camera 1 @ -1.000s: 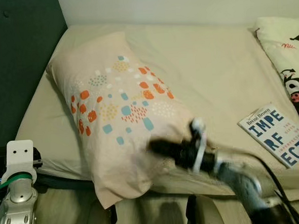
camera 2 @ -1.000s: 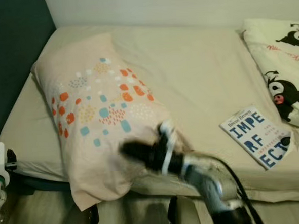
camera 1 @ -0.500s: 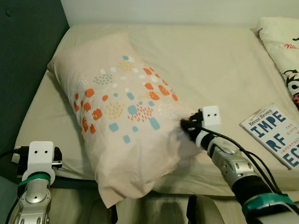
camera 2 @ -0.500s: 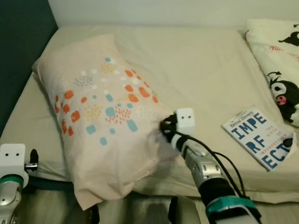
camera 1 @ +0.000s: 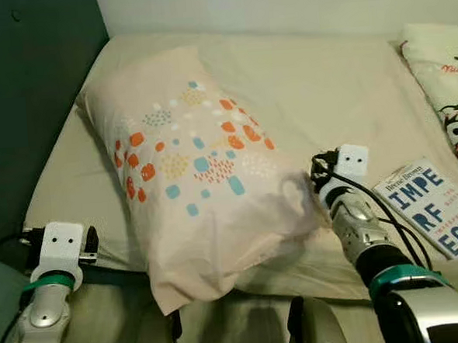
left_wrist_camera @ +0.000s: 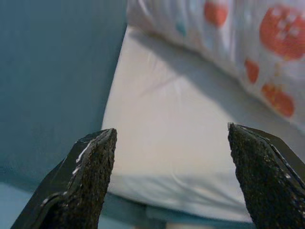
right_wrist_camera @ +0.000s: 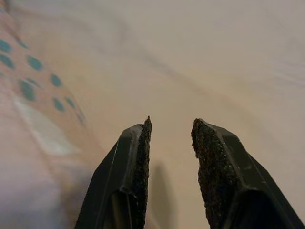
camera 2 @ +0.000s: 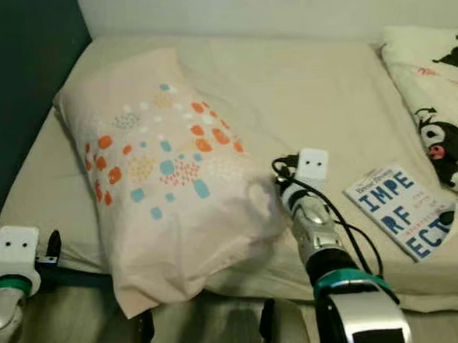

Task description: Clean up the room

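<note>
A pale pink pillow point(camera 1: 190, 166) with orange and teal dots lies slanted across the left half of the bed point(camera 1: 325, 88). My right gripper point(right_wrist_camera: 169, 126) hovers low over the sheet just off the pillow's right edge, between the pillow and a book point(camera 1: 434, 217). Its fingers point(right_wrist_camera: 138, 157) stand a narrow gap apart with nothing between them. My left gripper point(left_wrist_camera: 171, 138) is wide open and empty, at the bed's front left edge near the pillow's lower corner.
A white book with blue lettering lies near the bed's front right edge. A cream blanket point(camera 1: 450, 103) with black cartoon figures sits at the far right. A dark teal panel point(camera 1: 23, 114) bounds the bed on the left.
My right gripper has drawn back to the right, off the pillow's surface to just beside its edge. The left arm has shifted a little at the bed's front left.
</note>
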`<state>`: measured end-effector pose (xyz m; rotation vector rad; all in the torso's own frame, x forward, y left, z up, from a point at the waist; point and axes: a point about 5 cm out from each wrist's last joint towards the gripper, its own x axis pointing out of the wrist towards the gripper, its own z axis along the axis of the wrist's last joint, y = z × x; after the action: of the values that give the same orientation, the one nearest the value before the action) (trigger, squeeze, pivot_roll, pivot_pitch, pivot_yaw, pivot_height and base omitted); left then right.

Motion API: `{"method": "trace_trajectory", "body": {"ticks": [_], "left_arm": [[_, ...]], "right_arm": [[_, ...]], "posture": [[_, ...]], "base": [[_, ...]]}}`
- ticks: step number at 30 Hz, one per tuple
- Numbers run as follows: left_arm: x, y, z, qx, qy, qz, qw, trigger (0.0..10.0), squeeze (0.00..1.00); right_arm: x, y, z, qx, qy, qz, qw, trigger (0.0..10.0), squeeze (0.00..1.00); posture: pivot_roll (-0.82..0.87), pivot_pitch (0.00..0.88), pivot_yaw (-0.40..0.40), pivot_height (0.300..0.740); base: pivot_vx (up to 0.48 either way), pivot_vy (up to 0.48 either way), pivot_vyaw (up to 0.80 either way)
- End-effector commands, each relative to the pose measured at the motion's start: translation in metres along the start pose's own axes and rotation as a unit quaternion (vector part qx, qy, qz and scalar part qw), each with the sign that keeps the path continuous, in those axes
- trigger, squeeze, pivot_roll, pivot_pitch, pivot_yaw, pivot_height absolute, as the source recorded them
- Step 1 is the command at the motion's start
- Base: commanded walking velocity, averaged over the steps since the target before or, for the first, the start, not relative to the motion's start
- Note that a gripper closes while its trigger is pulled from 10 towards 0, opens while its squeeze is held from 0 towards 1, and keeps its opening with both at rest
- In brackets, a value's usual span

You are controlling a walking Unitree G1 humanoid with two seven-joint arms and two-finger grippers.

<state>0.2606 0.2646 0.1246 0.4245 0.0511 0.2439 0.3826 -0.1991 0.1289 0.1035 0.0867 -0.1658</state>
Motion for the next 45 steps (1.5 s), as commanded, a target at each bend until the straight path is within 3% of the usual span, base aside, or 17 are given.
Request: {"method": "trace_trajectory", "body": {"ticks": [1,11,17,18,19,22,27,29,30,31,32,34,36,39,41,44,45], "left_arm": [[-0.006,0.01,0.007,0.005,-0.017,-0.006,1.0,10.0,0.0],[-0.015,0.038,0.022,0.027,-0.037,0.001,0.999,10.0,0.0],[-0.019,0.041,0.018,0.025,-0.025,0.004,0.999,10.0,0.0],[-0.022,0.041,0.012,0.017,-0.013,0.006,1.0,10.0,0.0],[-0.022,0.041,0.012,0.017,-0.013,0.006,1.0,10.0,0.0],[-0.025,0.042,0.002,0.005,0.009,0.018,1.0,10.0,0.0],[-0.029,0.042,-0.01,-0.002,0.037,0.021,0.999,10.0,0.0],[-0.032,0.039,-0.017,-0.003,0.048,0.01,0.999,10.0,0.0],[-0.032,0.039,-0.017,-0.003,0.048,0.01,0.999,10.0,0.0],[-0.032,0.038,-0.019,-0.004,0.051,0.008,0.999,10.0,0.0],[-0.032,0.038,-0.019,-0.004,0.051,0.008,0.999,10.0,0.0],[-0.03,0.036,-0.019,-0.007,0.052,0.009,0.999,10.0,0.0],[-0.029,0.034,-0.019,-0.009,0.052,0.008,0.999,10.0,0.0],[-0.027,0.033,-0.019,-0.009,0.05,0.008,0.999,10.0,0.0],[-0.024,0.034,-0.023,-0.013,0.055,0.016,0.998,10.0,0.0],[-0.024,0.034,-0.023,-0.013,0.055,0.016,0.998,10.0,0.0],[-0.021,0.033,-0.028,-0.017,0.062,0.019,0.998,10.0,0.0]], "right_arm": [[-0.002,-0.004,-0.007,-0.008,0.01,-0.011,1.0,10.0,0.0],[-0.004,-0.002,-0.015,-0.028,0.026,-0.019,0.999,10.0,0.0],[-0.009,0.025,-0.03,-0.043,0.051,0.051,0.996,10.0,0.0],[-0.02,0.062,-0.043,0.045,0.064,0.184,0.98,10.0,0.0],[-0.02,0.062,-0.043,0.045,0.064,0.184,0.98,10.0,0.0],[-0.035,0.085,-0.048,0.149,0.056,0.319,0.934,10.0,0.0],[-0.051,0.076,-0.046,0.202,0.049,0.397,0.894,10.0,0.0],[-0.079,0.059,-0.033,0.256,0.037,0.46,0.849,10.0,0.0],[-0.079,0.059,-0.033,0.256,0.037,0.46,0.849,10.0,0.0],[-0.096,0.052,-0.026,0.276,0.039,0.494,0.824,10.0,0.0],[-0.096,0.052,-0.026,0.276,0.039,0.494,0.824,10.0,0.0],[-0.124,0.029,-0.022,0.305,0.061,0.551,0.774,10.0,0.0],[-0.131,0.018,-0.023,0.318,0.069,0.559,0.763,10.0,0.0],[-0.128,0.006,-0.025,0.321,0.067,0.546,0.771,10.0,0.0],[-0.092,-0.021,-0.04,0.256,0.047,0.412,0.873,10.0,0.0],[-0.092,-0.021,-0.04,0.256,0.047,0.412,0.873,10.0,0.0],[-0.076,-0.029,-0.042,0.23,0.037,0.347,0.908,10.0,0.0]], "posture": [[0.33,0.204,0.029,0.571],[0.38,0.233,0.035,0.571],[0.37,0.241,0.041,0.571],[0.35,0.242,0.044,0.571],[0.35,0.242,0.044,0.571],[0.33,0.239,0.045,0.571],[0.3,0.231,0.048,0.571],[0.29,0.224,0.048,0.571],[0.29,0.224,0.048,0.571],[0.28,0.218,0.047,0.571],[0.28,0.218,0.047,0.571],[0.27,0.215,0.046,0.571],[0.26,0.213,0.044,0.571],[0.26,0.209,0.043,0.571],[0.26,0.201,0.041,0.571],[0.26,0.201,0.041,0.571],[0.25,0.2,0.037,0.571]], "base": [[0.0,0.0,0.0],[0.0,0.0,0.0],[0.0,0.0,0.0],[0.0,0.0,0.0],[0.0,0.0,0.0],[0.0,0.0,0.0],[0.0,0.0,0.0],[0.0,0.0,0.0],[0.0,0.0,0.0],[0.0,0.0,0.0],[0.0,0.0,0.0],[0.0,0.0,0.0],[0.0,0.0,0.0],[0.0,0.0,0.0],[0.0,0.0,0.0],[0.0,0.0,0.0],[0.0,0.0,0.0]]}}
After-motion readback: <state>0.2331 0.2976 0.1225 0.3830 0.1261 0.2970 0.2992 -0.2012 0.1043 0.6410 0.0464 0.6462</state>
